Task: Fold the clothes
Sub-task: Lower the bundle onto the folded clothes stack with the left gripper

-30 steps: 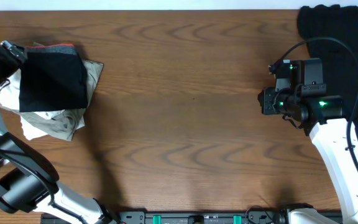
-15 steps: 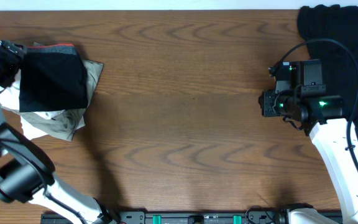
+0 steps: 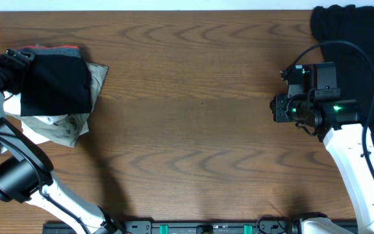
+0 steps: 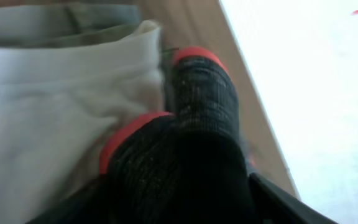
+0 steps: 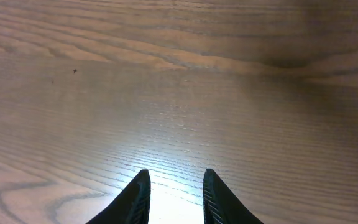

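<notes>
The folded black leggings [image 3: 57, 81] lie on a pale pile at the far left, their grey-and-coral waistband [image 4: 197, 106] bunched towards the table's back edge. My left gripper [image 3: 19, 60] sits at the left end of the leggings. In the left wrist view the dark fabric fills the gap and presses against both fingers of that gripper [image 4: 179, 202]. More black clothes [image 3: 343, 26] are heaped at the back right corner and run under my right arm. My right gripper [image 3: 276, 107] hovers over bare wood left of that heap, its fingers [image 5: 135, 196] apart with nothing between them.
Under the leggings lie white and beige garments [image 3: 50, 127], which show as pale folds [image 4: 55, 93] in the left wrist view. The table's back edge [image 4: 260, 118] runs well beyond the waistband. Bare wood [image 3: 193, 110] spans the middle between the two arms.
The left gripper has shifted slightly onto the leggings' left end and its jaws have narrowed on the fabric. The right arm has not moved.
</notes>
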Controlling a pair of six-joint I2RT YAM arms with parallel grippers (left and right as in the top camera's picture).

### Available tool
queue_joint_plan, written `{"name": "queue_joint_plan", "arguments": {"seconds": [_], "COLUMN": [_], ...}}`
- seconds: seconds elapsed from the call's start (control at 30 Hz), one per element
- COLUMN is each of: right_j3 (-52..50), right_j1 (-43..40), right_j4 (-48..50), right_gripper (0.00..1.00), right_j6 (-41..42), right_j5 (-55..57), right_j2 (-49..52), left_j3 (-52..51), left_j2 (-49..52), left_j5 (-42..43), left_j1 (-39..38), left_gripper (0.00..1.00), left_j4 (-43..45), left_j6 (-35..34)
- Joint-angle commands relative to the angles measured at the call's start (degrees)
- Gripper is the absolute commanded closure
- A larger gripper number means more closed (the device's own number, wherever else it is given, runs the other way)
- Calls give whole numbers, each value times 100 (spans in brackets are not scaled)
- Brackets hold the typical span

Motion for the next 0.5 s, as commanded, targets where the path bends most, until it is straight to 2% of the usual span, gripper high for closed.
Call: {"name": "queue_joint_plan", "arguments": {"seconds": [0.0, 0.13, 0.23, 0.3, 0.47], "right_j3": [44, 44, 44, 44, 44], "right_j1": [-52, -52, -52, -52, -52], "right_j4": [-11, -9, -9, -9, -9], "right_gripper": [73, 73, 73, 73, 73], "right_j6": [-9, -9, -9, -9, -9], "right_j5": [35, 35, 35, 35, 35], "right_j2": [-55, -55, -55, -55, -55], "left_j3": [68, 68, 68, 68, 68], "left_j2": [-7, -7, -9, -26, -216], "left_j5": [411, 540, 553, 555, 540], "left_j1": [20, 20, 20, 20, 33], "left_gripper": [44, 55, 73, 79, 87], "left_j4": [184, 214, 208, 208, 98], "left_j6": [46, 310, 343, 485, 1119]}}
